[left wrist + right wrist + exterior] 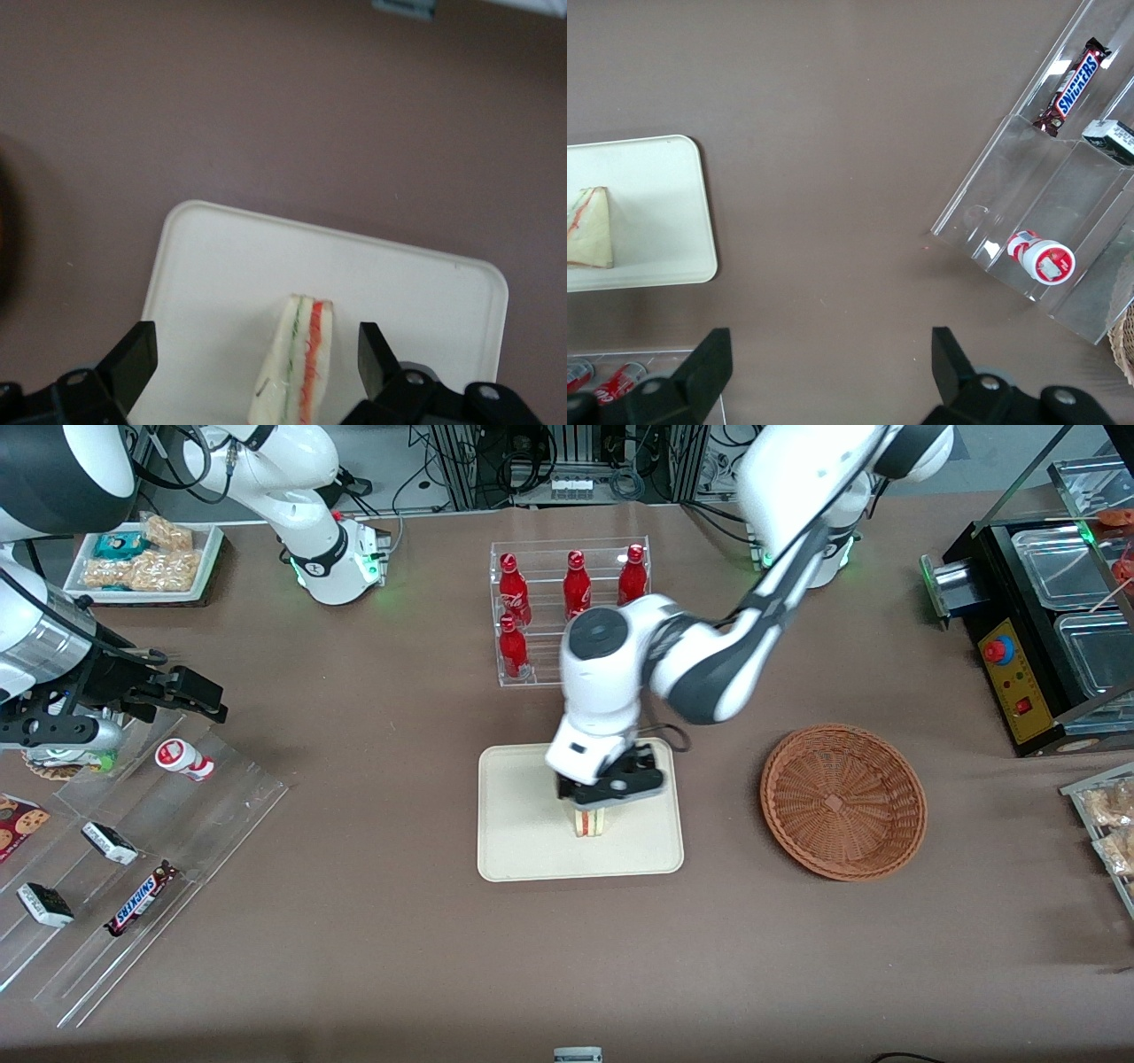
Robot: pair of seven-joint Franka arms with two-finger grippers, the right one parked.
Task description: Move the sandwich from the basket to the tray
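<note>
Above tray [523,850], open hand [609,795]

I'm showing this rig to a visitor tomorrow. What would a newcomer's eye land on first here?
Most likely the left arm's gripper, open and moving well above the sandwich, which stands on the cream tray at mid-table with its orange and green layers showing. Next, the wicker basket beside the tray, toward the working arm's end, with nothing in it. Then the red bottles in a clear rack, farther from the front camera.
</note>
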